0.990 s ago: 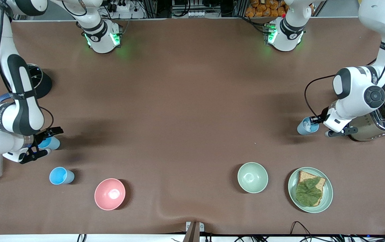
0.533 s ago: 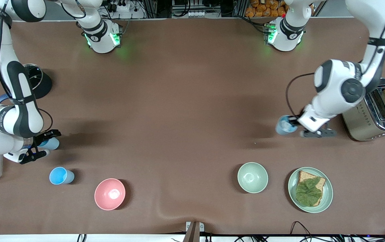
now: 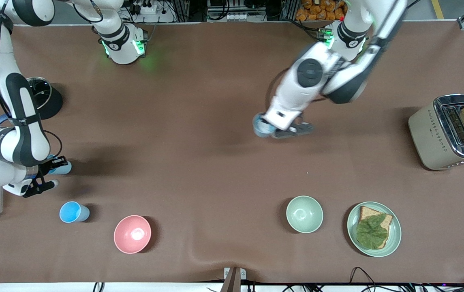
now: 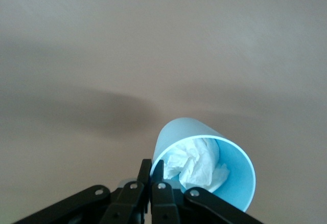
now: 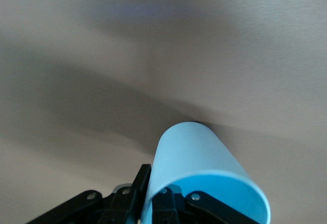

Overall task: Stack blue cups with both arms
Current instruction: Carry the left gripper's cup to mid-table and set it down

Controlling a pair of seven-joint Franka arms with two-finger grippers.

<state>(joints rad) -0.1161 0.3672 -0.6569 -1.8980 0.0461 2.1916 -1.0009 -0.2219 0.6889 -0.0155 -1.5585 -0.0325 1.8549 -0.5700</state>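
Observation:
My left gripper (image 3: 271,129) is shut on the rim of a light-blue cup (image 3: 261,126) and holds it over the middle of the table. In the left wrist view this cup (image 4: 232,165) has crumpled white paper inside, and the left gripper (image 4: 152,172) pinches its wall. My right gripper (image 3: 53,171) is shut on a second blue cup (image 3: 63,167), low over the right arm's end of the table. In the right wrist view the right gripper (image 5: 154,185) pinches that cup's wall (image 5: 196,155). A third blue cup (image 3: 73,212) stands on the table, nearer the front camera than the right gripper.
A pink bowl (image 3: 132,234) sits beside the third cup. A pale green bowl (image 3: 304,213) and a plate (image 3: 394,239) with bread and a leaf lie near the front edge. A toaster (image 3: 426,136) stands at the left arm's end. A black pot (image 3: 51,101) is near the right arm.
My left arm has swung its cup from beside the toaster to over the table's middle. My right gripper has come down slightly and closed on its cup.

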